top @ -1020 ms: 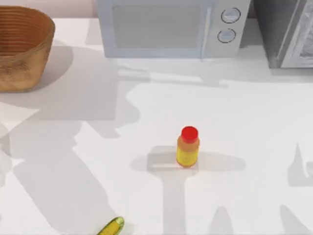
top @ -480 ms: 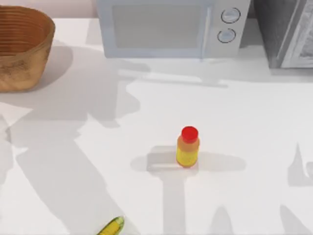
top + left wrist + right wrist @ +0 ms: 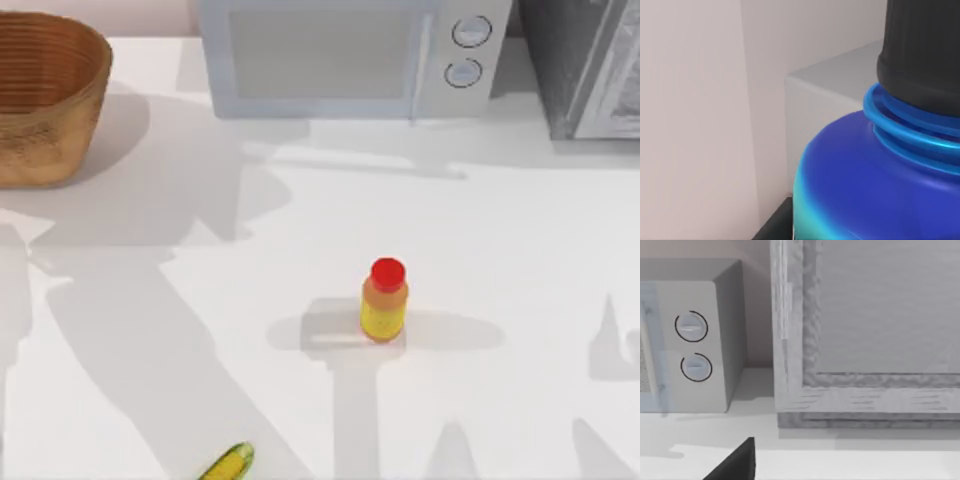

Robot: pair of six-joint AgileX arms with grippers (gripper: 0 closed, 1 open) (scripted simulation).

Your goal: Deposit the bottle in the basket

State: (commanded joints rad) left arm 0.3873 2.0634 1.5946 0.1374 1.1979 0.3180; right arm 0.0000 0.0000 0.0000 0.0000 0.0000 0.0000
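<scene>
Bottle [image 3: 875, 175]: close before the left wrist camera, blue shoulder, ring and black cap [image 3: 922, 50] showing; whether fingers pinch it, cannot tell. Basket [image 3: 45, 95]: table's [image 3: 520, 230] 10 o'clock corner. Yellow bottle [image 3: 384, 302]: upright, centre. Microwave [image 3: 350, 55]: 12 o'clock edge. Corn [image 3: 228, 464]: 6 o'clock edge.

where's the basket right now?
The basket sits at the top view's far left corner of the table, left of the microwave, with the yellow-orange bottle well away near the table's middle.
</scene>
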